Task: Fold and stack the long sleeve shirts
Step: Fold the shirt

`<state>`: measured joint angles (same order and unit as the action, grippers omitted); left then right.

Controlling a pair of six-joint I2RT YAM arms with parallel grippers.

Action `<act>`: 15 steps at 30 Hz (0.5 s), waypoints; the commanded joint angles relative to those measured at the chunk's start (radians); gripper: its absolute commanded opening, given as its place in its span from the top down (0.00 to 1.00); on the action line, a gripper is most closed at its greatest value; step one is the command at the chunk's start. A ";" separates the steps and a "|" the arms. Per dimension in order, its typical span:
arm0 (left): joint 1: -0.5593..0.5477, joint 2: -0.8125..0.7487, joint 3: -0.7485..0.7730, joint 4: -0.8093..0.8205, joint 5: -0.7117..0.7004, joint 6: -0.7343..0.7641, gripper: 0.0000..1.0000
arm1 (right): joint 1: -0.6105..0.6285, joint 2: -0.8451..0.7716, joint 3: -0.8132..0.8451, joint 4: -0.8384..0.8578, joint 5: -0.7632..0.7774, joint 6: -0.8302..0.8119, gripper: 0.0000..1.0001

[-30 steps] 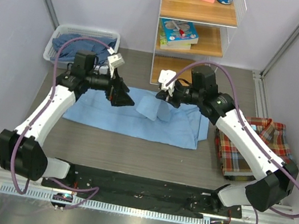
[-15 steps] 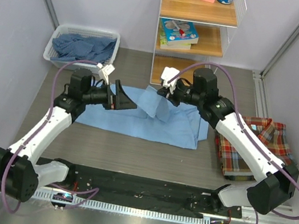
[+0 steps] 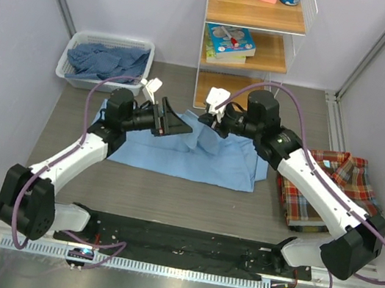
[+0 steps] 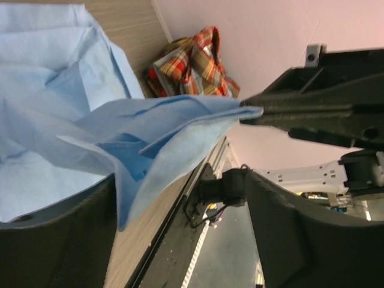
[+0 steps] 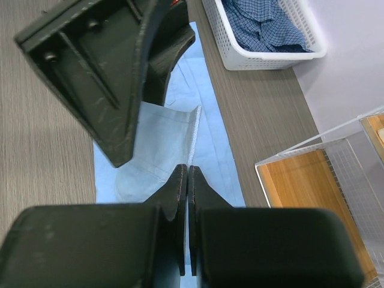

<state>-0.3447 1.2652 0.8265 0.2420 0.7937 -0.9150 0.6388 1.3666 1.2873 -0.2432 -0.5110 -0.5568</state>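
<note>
— What does the right claw have?
— It is clenched on a raised fold of the light blue shirt. In its wrist view the two fingers press flat together. The cloth's edge runs straight into their tips.

— And the rest of that shirt?
— It is spread on the counter beneath that claw and reaches under the left claw too. Only the pinched part is lifted, tented up from the flat cloth.

— The left claw?
— Released, with its jaws wide apart. It points at the right claw, tip toward tip, and is close to it. In its own wrist view its fingers stand on either side of the hanging fold. The right claw's tip grips the cloth's corner just ahead of it.

— Is it touching the cloth?
— Hard to say. The fold droops between the fingers and may brush one of them, but the view is too close to be sure.

— Any other shirts?
— A plaid shirt lies bunched on the counter, well off to the right claw's right, beside that arm. A darker blue shirt is heaped in a white basket, out to the left claw's left and farther back.
</note>
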 commanded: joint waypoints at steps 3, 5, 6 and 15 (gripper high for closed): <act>0.000 0.022 0.080 0.076 -0.030 0.062 0.32 | 0.005 -0.061 -0.006 0.071 -0.003 0.024 0.99; -0.002 0.023 0.086 0.053 -0.039 0.093 0.31 | 0.005 -0.069 -0.009 0.074 -0.003 0.026 0.99; -0.002 0.029 0.094 0.056 -0.034 0.100 0.31 | 0.005 -0.070 -0.011 0.076 -0.003 0.024 0.99; -0.028 0.049 0.121 0.154 0.090 0.100 0.73 | 0.004 -0.047 -0.019 0.107 0.005 0.037 0.99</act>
<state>-0.3565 1.3144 0.8879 0.3061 0.8246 -0.8547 0.6392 1.3338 1.2686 -0.2150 -0.4995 -0.5426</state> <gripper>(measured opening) 0.421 0.026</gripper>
